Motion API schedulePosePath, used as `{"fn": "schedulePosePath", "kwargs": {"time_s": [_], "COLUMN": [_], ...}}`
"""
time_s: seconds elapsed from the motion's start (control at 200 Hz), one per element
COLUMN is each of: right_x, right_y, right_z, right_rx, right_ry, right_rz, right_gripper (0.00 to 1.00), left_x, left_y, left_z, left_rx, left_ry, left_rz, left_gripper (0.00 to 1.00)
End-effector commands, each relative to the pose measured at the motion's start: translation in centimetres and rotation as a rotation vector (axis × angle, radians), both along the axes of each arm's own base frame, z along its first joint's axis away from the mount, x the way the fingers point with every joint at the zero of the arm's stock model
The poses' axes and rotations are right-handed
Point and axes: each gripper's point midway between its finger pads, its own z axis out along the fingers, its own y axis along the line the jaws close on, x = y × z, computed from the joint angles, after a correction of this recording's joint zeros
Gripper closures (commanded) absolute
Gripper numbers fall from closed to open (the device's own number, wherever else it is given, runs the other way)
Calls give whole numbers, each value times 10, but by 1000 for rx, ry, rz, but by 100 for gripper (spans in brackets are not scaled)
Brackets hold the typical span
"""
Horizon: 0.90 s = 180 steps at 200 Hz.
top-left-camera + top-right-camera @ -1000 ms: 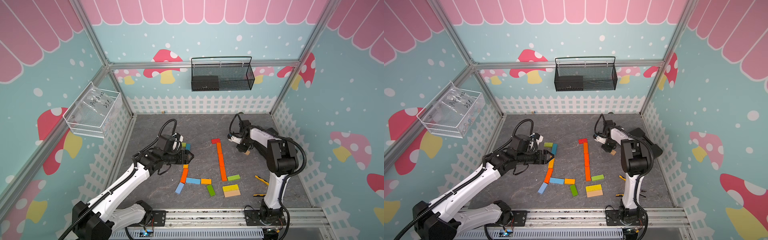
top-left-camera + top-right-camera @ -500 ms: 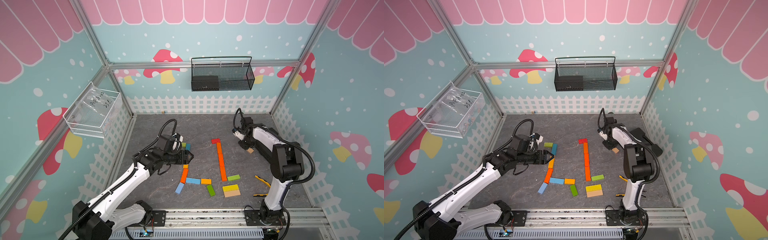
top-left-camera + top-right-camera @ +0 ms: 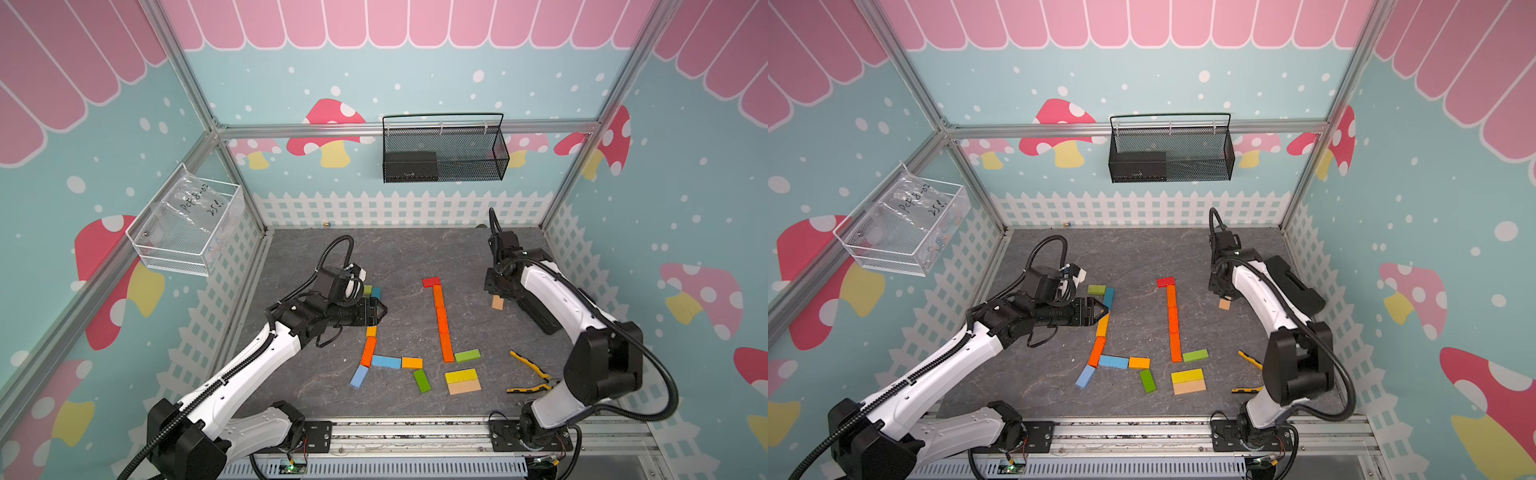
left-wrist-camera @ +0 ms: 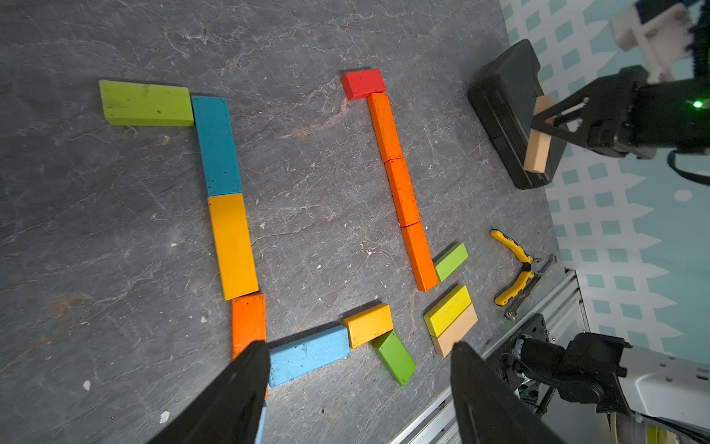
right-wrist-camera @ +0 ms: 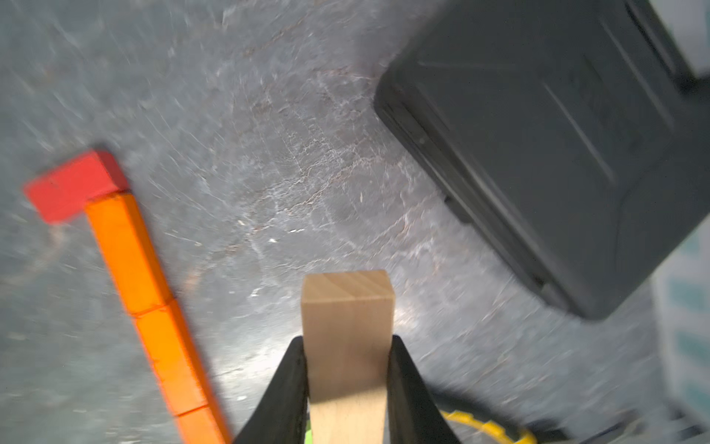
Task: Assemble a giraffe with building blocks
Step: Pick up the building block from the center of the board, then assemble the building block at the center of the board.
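Note:
My right gripper (image 5: 347,340) is shut on a plain tan block (image 5: 347,307), which stands on end between its fingers, well above the grey floor. In both top views this block (image 3: 497,302) (image 3: 1224,304) hangs between the orange column (image 3: 440,320) topped by a red block (image 3: 431,282) and the black case. My left gripper (image 4: 359,348) is open and holds nothing. It hovers over the left chain of blocks: green (image 4: 146,103), blue (image 4: 217,146), yellow-orange (image 4: 232,246), orange (image 4: 249,319) and light blue (image 4: 309,353).
A black case (image 3: 1296,286) lies on the floor by the right wall, partly under my right arm. Yellow-handled pliers (image 3: 532,372) lie at the front right. A wire basket (image 3: 442,153) hangs on the back wall and a clear bin (image 3: 187,228) on the left wall.
My right arm has swung its elbow out to the right, and its gripper has shifted slightly right with the tan block. The left arm has not moved.

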Motion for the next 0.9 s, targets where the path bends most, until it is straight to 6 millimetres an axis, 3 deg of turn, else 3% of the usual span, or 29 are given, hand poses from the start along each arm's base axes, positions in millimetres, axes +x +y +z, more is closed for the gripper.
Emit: {"fn": "schedulePosePath", "kwargs": {"time_s": [0.0, 0.15, 0.4, 0.575, 0.896], "right_x": [-35, -78, -100, -105, -90], "right_y": [0, 4, 19, 19, 12], "right_z": [-18, -43, -69, -90, -102], "right_rx": [141, 167, 229, 250, 226], "right_ry": [23, 176, 194, 185, 118], "right_rz": [-418, -669, -863, -899, -869], "right_gripper": [98, 100, 100, 100, 100], "left_x": [5, 5, 6, 6, 6], "left_y": [1, 1, 2, 1, 1], "left_z": [11, 10, 9, 7, 6], "left_rx": [3, 4, 8, 9, 11], "left_ry": [-38, -39, -39, -34, -30], "left_rz": [-4, -4, -1, -2, -2], "left_gripper": [23, 23, 23, 23, 23]}}
